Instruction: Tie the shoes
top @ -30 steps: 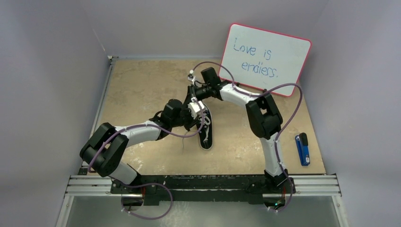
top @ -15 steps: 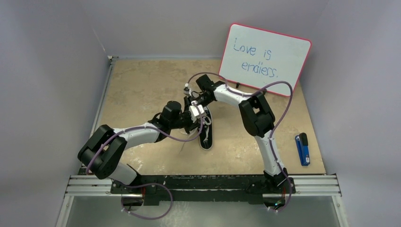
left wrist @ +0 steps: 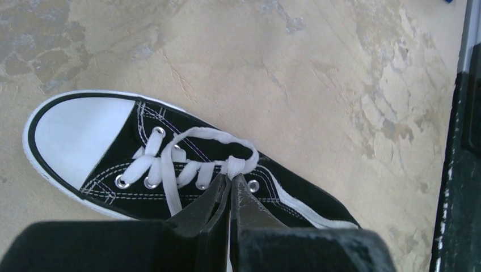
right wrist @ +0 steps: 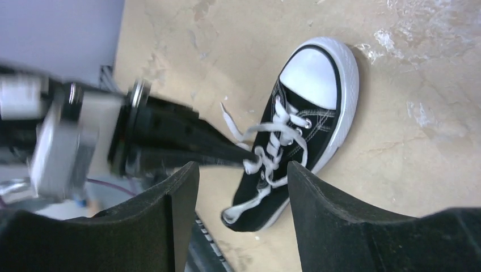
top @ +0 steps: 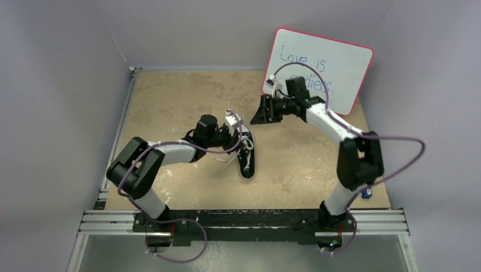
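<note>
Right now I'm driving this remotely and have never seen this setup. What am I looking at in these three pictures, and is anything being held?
You see two robot arms bolted at the table's near edge. The wide picture looks down from above; the other two come from a camera on each wrist. On the tan table lies one black sneaker with white laces; a whiteboard leans at the back. The left gripper is pinched shut on the laces where they cross. The right gripper is open, holding nothing, apart from the shoe.
</note>
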`<control>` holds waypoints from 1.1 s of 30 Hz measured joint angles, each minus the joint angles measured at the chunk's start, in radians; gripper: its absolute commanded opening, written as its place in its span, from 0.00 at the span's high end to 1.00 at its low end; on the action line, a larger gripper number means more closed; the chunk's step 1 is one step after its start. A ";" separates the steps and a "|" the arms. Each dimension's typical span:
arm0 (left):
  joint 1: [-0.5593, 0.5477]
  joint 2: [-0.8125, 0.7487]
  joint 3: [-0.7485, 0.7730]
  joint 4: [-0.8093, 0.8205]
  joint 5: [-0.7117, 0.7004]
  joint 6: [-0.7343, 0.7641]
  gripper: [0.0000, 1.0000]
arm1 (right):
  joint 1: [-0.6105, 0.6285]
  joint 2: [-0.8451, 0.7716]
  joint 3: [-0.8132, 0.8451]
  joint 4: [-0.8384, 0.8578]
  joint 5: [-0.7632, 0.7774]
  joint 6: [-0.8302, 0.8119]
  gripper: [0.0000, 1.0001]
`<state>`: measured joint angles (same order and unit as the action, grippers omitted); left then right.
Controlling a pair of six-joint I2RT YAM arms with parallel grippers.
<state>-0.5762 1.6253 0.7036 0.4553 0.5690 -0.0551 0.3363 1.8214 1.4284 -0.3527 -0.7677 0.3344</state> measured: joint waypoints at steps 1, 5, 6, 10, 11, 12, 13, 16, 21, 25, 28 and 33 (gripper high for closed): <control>0.006 0.018 0.017 0.000 0.013 -0.021 1.00 | 0.002 -0.078 -0.091 0.056 0.025 -0.023 0.38; 0.029 0.067 0.072 -0.005 0.052 -0.081 1.00 | 0.052 -0.346 -0.431 0.298 0.088 -0.145 0.38; 0.035 0.078 0.085 -0.010 0.059 -0.093 1.00 | 0.069 -0.395 -0.498 0.344 0.098 -0.196 0.38; 0.051 0.121 0.147 -0.075 0.088 -0.110 1.00 | 0.156 -0.489 -0.632 0.423 0.129 -0.455 0.39; 0.053 0.132 0.163 -0.093 0.095 -0.110 1.00 | 0.183 -0.496 -0.642 0.430 0.133 -0.529 0.39; 0.055 0.146 0.184 -0.120 0.104 -0.110 1.00 | 0.205 -0.499 -0.645 0.435 0.138 -0.590 0.39; 0.058 0.159 0.201 -0.143 0.110 -0.110 1.00 | 0.235 -0.500 -0.645 0.441 0.145 -0.663 0.39; 0.064 0.182 0.235 -0.198 0.133 -0.109 1.00 | 0.307 -0.500 -0.645 0.465 0.158 -0.889 0.40; 0.070 0.216 0.287 -0.259 0.168 -0.108 1.00 | 0.477 -0.438 -0.628 0.484 0.234 -1.160 0.43; 0.072 0.240 0.316 -0.297 0.185 -0.105 1.00 | 0.549 -0.290 -0.558 0.484 0.311 -1.309 0.50; 0.072 0.253 0.341 -0.334 0.193 -0.086 1.00 | 0.568 -0.187 -0.502 0.484 0.391 -1.394 0.54; 0.079 0.259 0.359 -0.371 0.201 -0.060 1.00 | 0.579 -0.103 -0.448 0.454 0.511 -1.502 0.60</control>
<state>-0.4976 1.8839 1.0630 0.0845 0.7700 -0.1146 0.9157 1.7180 0.9802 0.1017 -0.2569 -1.1679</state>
